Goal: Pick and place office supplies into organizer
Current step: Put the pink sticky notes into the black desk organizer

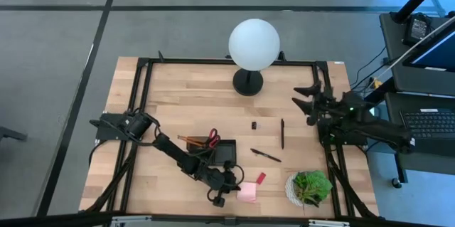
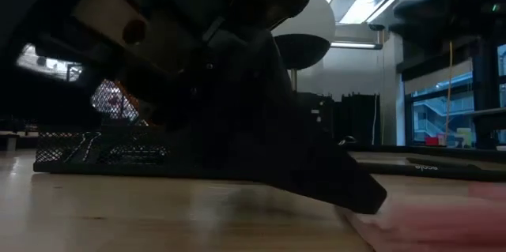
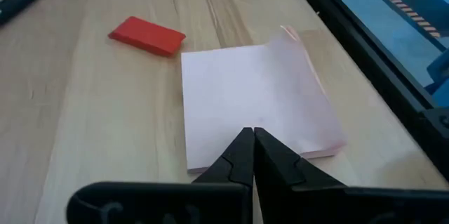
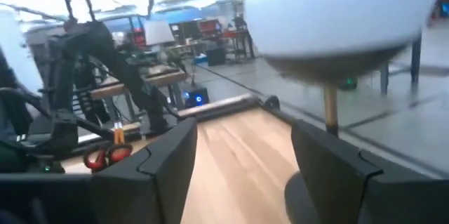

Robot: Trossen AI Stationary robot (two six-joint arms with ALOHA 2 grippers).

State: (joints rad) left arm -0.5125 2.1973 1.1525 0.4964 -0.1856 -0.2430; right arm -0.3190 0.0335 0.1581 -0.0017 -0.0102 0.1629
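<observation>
My left fingers (image 3: 251,155), pressed together, rest on the pad's (image 3: 252,97) near edge to lift it; right fingers (image 4: 242,161) move, held apart.

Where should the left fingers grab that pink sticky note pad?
Likely across the sticky note pad's thin near edge, coming low from the left gripper's side. It lies flat on the table, top sheet curling at a far corner, so only edges offer purchase. The fingers, shut now, must open first.

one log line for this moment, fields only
left pincer: shut, tips at sticky pad edge | right pincer: open, moving high above table's right side | scissors in organizer | eraser, pens on table
</observation>
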